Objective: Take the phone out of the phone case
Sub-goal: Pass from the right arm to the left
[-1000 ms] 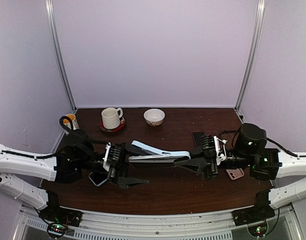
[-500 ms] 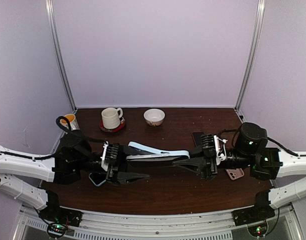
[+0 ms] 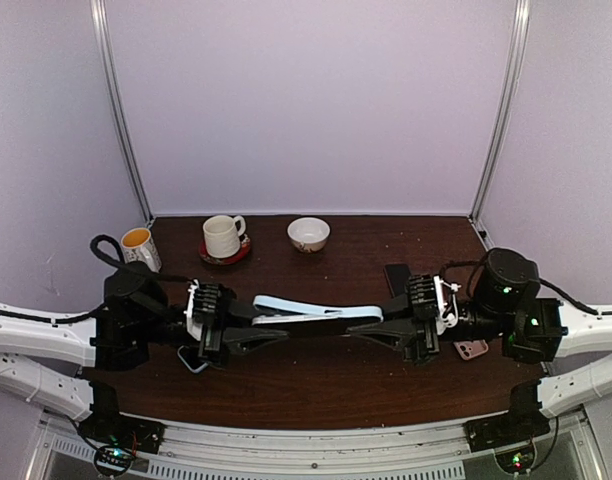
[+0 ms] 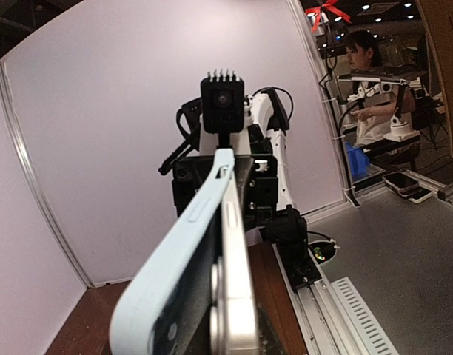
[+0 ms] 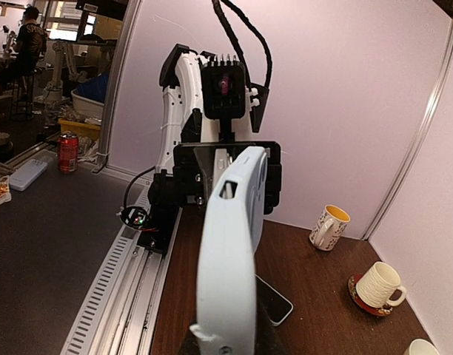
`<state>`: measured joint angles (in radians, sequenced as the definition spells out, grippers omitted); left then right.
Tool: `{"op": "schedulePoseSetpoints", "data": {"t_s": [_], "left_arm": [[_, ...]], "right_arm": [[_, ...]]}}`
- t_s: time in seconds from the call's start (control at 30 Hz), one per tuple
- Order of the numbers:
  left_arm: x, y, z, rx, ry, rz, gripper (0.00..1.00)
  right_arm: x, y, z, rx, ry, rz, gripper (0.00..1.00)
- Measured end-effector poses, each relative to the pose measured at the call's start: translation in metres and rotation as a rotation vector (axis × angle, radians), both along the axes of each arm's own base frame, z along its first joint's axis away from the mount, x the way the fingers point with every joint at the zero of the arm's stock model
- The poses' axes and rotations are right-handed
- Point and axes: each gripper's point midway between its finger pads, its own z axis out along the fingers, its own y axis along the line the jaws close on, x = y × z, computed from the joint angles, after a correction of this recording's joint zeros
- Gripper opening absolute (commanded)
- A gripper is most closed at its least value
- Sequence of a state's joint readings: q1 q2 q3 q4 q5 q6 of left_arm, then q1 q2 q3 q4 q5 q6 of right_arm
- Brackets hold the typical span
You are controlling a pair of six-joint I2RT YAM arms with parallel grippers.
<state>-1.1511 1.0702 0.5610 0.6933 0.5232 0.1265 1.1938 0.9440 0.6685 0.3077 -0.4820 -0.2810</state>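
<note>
Left hand [image 3: 248, 325]: closing on the near-left end of the phone [image 3: 316, 308]. The right wrist view shows its black block on both sides of that end.
Right hand [image 3: 374, 330]: closed on the opposite end. The left wrist view shows it gripping there, under its camera.
Case: pale blue, held off the bench [image 3: 316, 390] between the two hands, near mid-bench.
Phone [image 4: 235, 310]: partly out of the case, its left end out and its right end still in. The left wrist view shows its pale edge with side buttons standing apart from the case's edge at the near end.
Top view only: the full span of the case from hand to hand, with a dark strip along its lower side.
Right wrist view only: the back of the case, with a cutout near the far end.
Second phone [image 3: 190, 358]: dark, flat on the bench below the left hand. The right wrist view shows it more clearly.
Mug [image 3: 222, 237]: cream, on a red coaster [image 3: 226, 256], at the back left.
Bowl [image 3: 308, 234]: white, just right of that mug.
Second mug [image 3: 138, 247]: orange inside, at the far left edge.
Dark flat item [image 3: 397, 276]: behind the right hand, too small to identify.
Pink item [image 3: 471, 349]: on the bench by the right wrist, too small to identify.
</note>
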Motion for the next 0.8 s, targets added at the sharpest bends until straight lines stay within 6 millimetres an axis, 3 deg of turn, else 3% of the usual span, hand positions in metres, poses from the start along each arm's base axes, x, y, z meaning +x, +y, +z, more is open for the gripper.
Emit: {"op": "schedulePoseSetpoints", "data": {"t_s": [0.17, 0.27, 0.4, 0.67, 0.8], "left_arm": [[0.003, 0.000, -0.001, 0.005, 0.015, 0.016, 0.00], [0.004, 0.000, -0.001, 0.005, 0.012, 0.021, 0.00], [0.006, -0.002, -0.009, 0.036, -0.010, 0.036, 0.00], [0.008, 0.010, -0.020, 0.112, -0.153, 0.092, 0.00], [0.011, 0.013, -0.026, 0.185, -0.261, 0.122, 0.00]], "right_arm": [[0.001, -0.001, 0.000, 0.005, -0.007, -0.010, 0.03], [0.001, -0.001, 0.001, 0.007, -0.001, -0.010, 0.32], [-0.001, -0.003, 0.008, 0.033, 0.020, -0.001, 0.53], [-0.011, -0.024, 0.011, 0.058, 0.076, 0.016, 0.69], [-0.012, -0.033, 0.009, 0.041, 0.114, 0.001, 0.71]]}}
